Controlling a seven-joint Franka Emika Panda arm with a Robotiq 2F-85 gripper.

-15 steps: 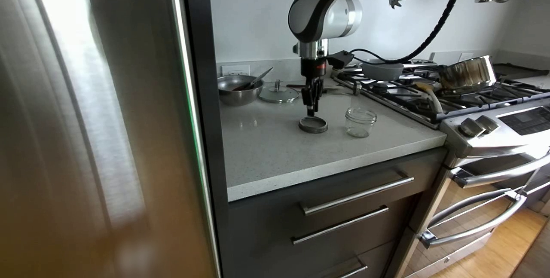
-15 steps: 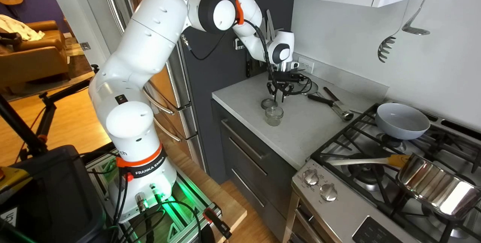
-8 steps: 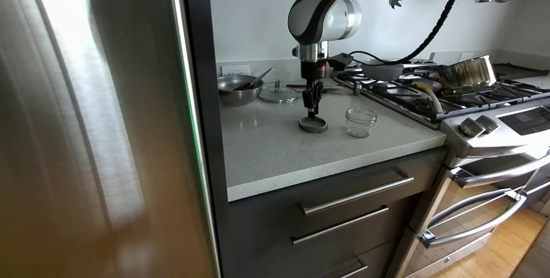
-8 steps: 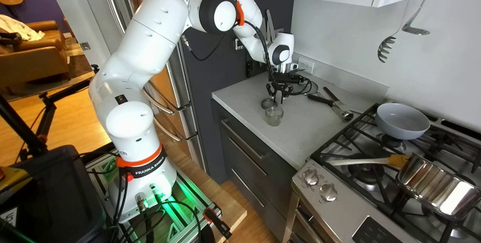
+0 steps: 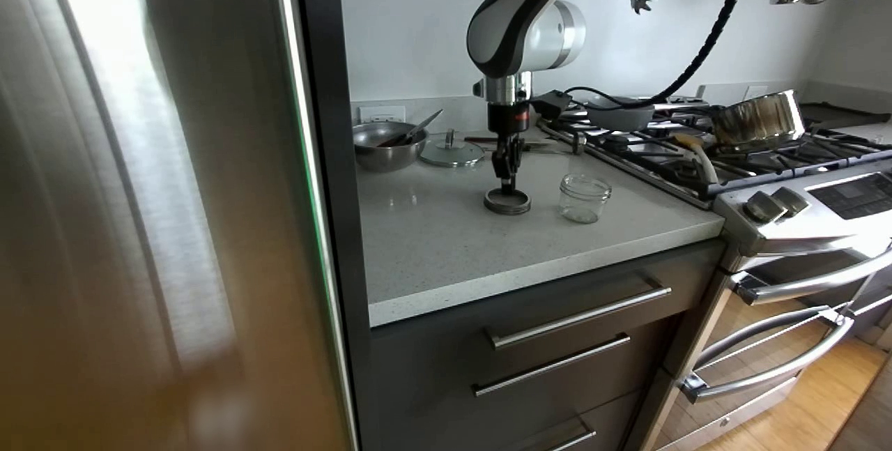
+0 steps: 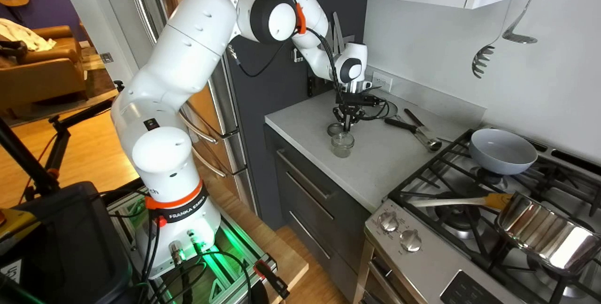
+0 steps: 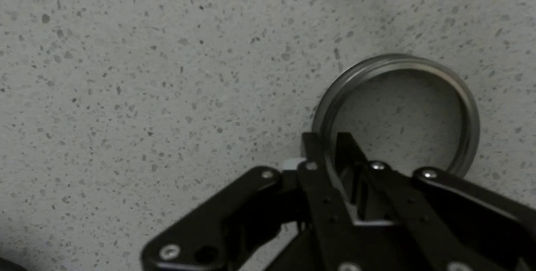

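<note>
Gripping of metal ring (image 7: 398, 62) is judged in hand | fingers (image 7: 310, 147) narrowly parted astride its rim; whether clamped cannot be told | ring is seen flat on tabletop (image 7: 146, 74) near glass jar (image 5: 584, 200) | secure pinch seems called for next

wrist view: metal ring (image 7: 395, 62) is partly hidden behind end effector (image 7: 328, 139); whether both fingertips (image 7: 310, 143) touch it is not clear | in an exterior view: arm (image 5: 502, 26) is cut by top edge
</note>
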